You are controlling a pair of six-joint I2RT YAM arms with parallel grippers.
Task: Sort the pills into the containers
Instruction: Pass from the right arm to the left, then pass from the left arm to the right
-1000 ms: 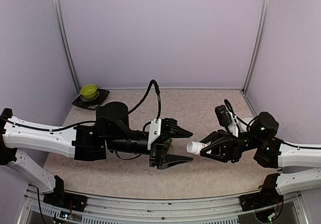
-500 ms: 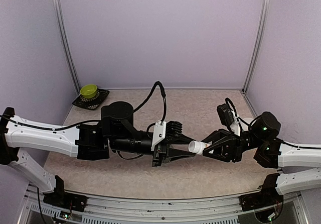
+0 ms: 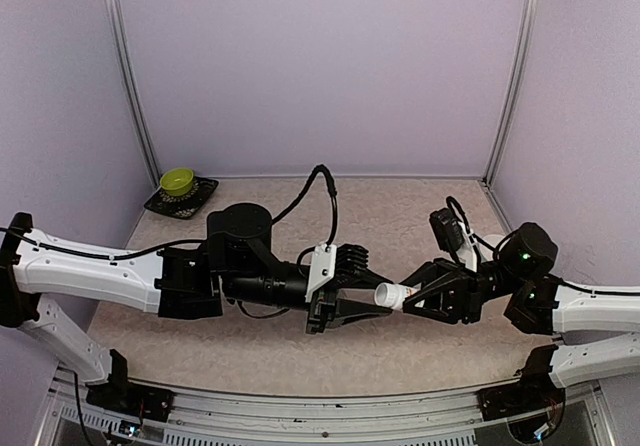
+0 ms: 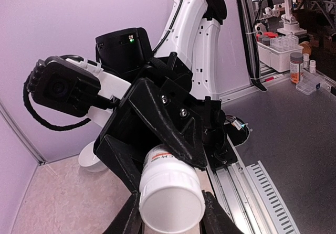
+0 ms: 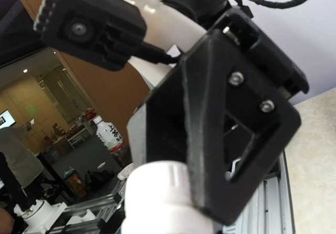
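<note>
White bottle: smooth plastic, with a slight sheen on the cap. Left gripper and right gripper: matt black plastic, finely ridged, with bright metal screws. Table: speckled beige, rough and matt. Green bowl: glossy.

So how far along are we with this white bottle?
Done: the right gripper holds the white bottle sideways above the table, with its cap facing the left gripper. In hand: the left gripper is closing on the cap from both sides. Left: the cap is not yet off. No pills or compartments show in any view, so the sorting itself has not begun.
</note>
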